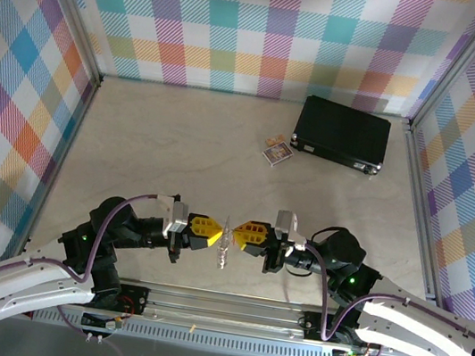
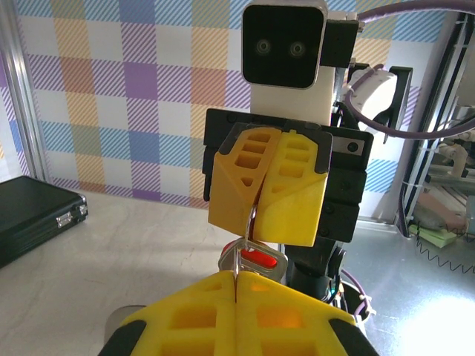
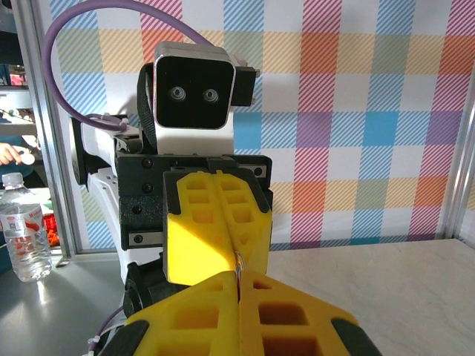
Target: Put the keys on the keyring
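The keyring [image 1: 226, 233] is a thin grey loop held in the air between my two grippers, above the table's near edge. Its chain [image 1: 223, 257] dangles below. My left gripper [image 1: 218, 234] is shut on one side of the loop and my right gripper [image 1: 236, 235] on the other, tips almost touching. In the left wrist view the loop wire [image 2: 244, 248] runs from my left gripper [image 2: 236, 278] up into the right gripper's fingers [image 2: 297, 200]. The red-headed key [image 2: 261, 259] hangs against the loop just below; I cannot tell if it is threaded on. The right wrist view shows a sliver of keyring [image 3: 239, 261] at my right gripper [image 3: 239, 278].
A black rectangular case [image 1: 341, 133] lies at the back right, and it shows again in the left wrist view [image 2: 33, 215]. A small printed card packet [image 1: 277, 151] sits beside it. Checked walls enclose the table on three sides. A water bottle [image 3: 22, 226] stands outside the cell.
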Controlling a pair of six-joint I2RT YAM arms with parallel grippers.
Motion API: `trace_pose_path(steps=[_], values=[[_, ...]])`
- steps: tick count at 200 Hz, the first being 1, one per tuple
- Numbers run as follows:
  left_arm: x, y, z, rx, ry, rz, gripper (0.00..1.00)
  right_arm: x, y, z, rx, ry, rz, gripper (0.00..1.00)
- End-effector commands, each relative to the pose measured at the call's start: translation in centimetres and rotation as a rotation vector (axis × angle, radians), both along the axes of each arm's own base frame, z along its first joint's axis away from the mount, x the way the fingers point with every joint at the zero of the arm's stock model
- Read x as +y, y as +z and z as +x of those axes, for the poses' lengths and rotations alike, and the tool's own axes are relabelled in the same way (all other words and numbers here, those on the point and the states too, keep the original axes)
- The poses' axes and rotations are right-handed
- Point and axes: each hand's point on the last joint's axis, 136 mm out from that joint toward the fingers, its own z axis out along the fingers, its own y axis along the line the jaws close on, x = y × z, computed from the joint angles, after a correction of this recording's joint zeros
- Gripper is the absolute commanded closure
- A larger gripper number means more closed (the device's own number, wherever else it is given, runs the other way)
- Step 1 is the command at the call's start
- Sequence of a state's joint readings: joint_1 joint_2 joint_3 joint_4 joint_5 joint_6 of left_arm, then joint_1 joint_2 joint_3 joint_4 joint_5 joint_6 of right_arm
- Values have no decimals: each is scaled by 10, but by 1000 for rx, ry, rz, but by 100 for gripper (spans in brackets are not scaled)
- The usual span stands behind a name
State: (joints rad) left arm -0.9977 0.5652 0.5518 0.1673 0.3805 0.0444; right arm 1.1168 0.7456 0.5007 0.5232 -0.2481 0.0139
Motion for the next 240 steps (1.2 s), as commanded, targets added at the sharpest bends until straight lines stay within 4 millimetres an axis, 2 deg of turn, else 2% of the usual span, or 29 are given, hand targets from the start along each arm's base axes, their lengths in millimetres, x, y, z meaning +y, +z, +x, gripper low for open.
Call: trace_pose_path(steps=[1, 240], values=[[5, 16, 0, -34, 11, -66, 100, 0, 7, -1, -28, -4, 32, 100], [10, 18, 4, -44, 47, -82, 100, 0, 4, 1, -4, -10, 47, 100]])
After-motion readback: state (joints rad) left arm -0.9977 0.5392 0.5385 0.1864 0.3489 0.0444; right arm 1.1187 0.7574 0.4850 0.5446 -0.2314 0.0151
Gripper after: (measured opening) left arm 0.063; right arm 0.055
